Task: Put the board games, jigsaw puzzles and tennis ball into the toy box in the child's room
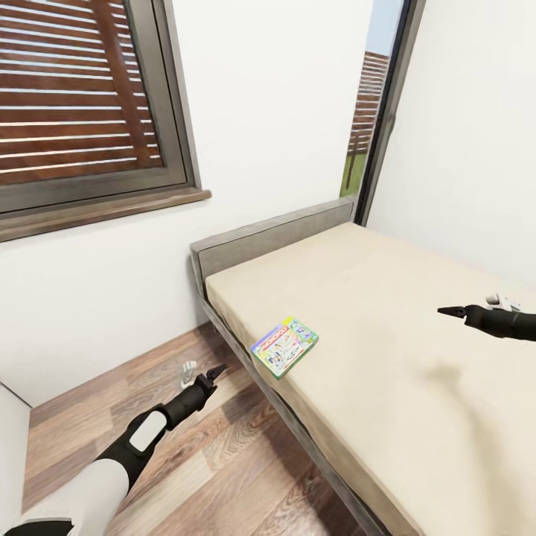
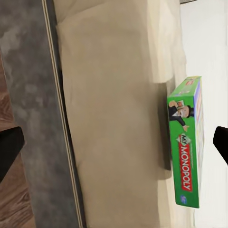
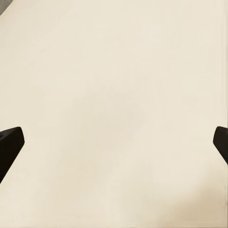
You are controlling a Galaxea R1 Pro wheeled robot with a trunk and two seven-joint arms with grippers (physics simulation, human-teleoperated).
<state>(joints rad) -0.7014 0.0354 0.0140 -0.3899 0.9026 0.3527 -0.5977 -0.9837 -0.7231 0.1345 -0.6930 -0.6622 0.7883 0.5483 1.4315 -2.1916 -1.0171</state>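
Head view high over bed — both wrist views close on it.

A bedroom in a home: a bed with a bare cream mattress and grey headboard stands against white walls, on wood-plank floor, beneath a window with a slatted brown fence outside.

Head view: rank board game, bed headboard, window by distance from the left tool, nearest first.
From the left tool:
1. Board game, on the bed's near edge, to its right.
2. Headboard, beyond it at the bed's end.
3. Window, high on the wall.
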